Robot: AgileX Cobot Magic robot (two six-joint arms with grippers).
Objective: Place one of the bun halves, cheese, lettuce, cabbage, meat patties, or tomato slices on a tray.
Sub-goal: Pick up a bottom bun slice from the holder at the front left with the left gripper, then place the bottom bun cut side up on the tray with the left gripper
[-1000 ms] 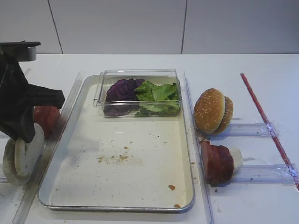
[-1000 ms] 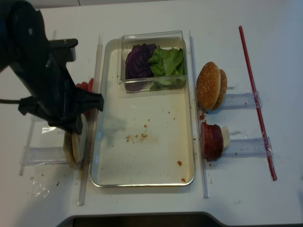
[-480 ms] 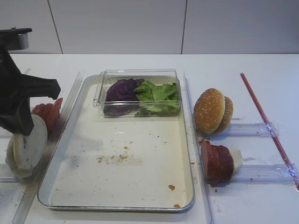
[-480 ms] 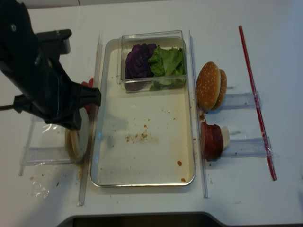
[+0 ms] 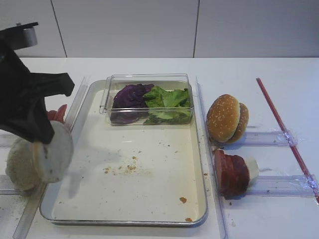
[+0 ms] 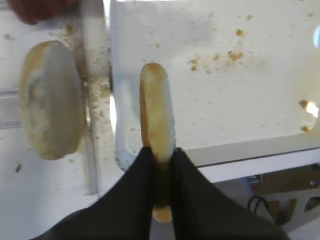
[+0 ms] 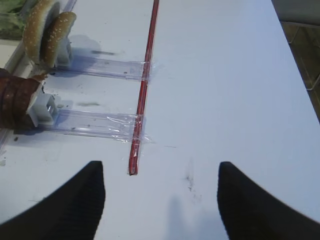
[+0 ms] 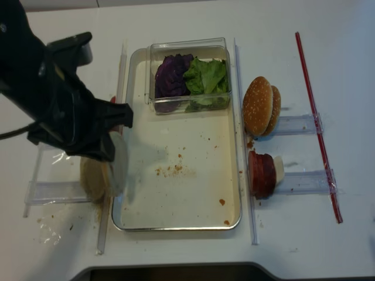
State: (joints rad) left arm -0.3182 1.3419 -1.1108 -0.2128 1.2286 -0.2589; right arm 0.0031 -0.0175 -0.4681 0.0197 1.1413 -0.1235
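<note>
Here we see our black left gripper (image 6: 159, 160) clamped on the pale cream round bun half (image 5: 53, 152), which stands on edge between its fingers (image 6: 137, 172) above the left rim of the large silver metal tray (image 5: 199, 149). Our right gripper (image 7: 160, 192) stands open.

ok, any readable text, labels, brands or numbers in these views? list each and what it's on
None readable in any view.
The tray, the clear plastic box and the clear rails show no print.
The red strip is plain, no marks visible.
The left gripper and the bun half it holds carry no lettering.
</note>
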